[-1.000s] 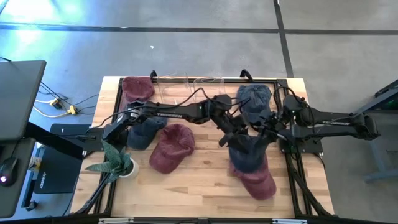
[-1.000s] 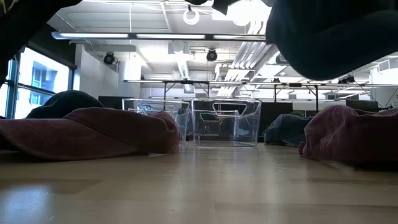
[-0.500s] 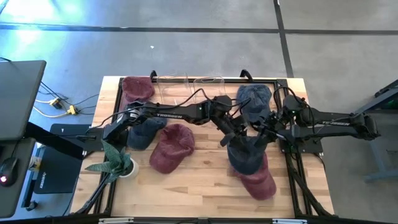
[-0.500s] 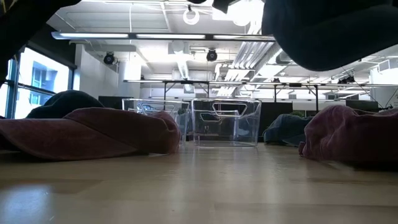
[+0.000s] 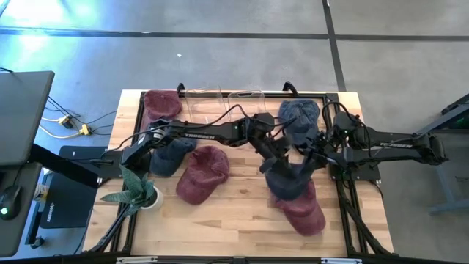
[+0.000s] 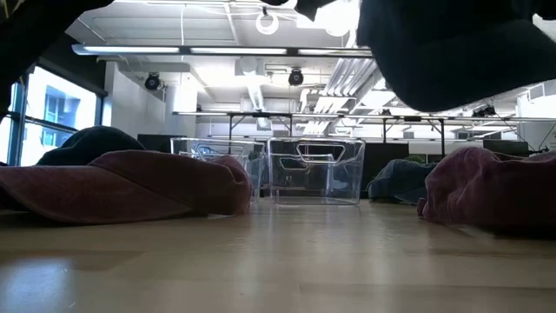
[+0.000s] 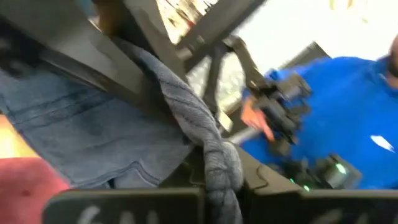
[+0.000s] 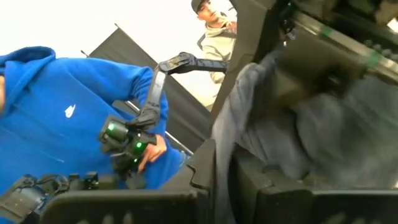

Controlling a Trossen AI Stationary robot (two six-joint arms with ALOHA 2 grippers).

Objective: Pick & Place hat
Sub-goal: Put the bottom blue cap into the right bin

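A pale wooden table (image 5: 242, 220) stands on a grey concrete floor, with a potted plant (image 5: 135, 189) at its left edge and a laptop (image 5: 22, 117) on a stand off to the left. Two clear plastic bins (image 5: 223, 103) sit at the far edge, near the middle; in the low view they stand upright against a bright open-plan room. Caps lie scattered over the wood: a maroon cap (image 5: 161, 104) in the far left corner, a dark blue cap (image 5: 168, 155) nearer the left edge, another maroon cap (image 5: 201, 173) about the middle, a blue denim cap (image 5: 299, 116) toward the far right corner, and a third maroon cap (image 5: 302, 209) near the right edge toward the front. Above that last one hangs the dark denim hat (image 5: 287, 180), lifted clear of the table and held between the two arms. The left gripper (image 5: 272, 163) reaches across from the left side and is clamped tight on the hat's left rim; its wrist view shows a rolled fold of denim pinched between the fingers. The right gripper (image 5: 311, 161) comes in from the right edge with its fingers narrow and hat fabric between them. Both wrist views catch a person in a blue hoodie (image 8: 56, 118) beyond the table.
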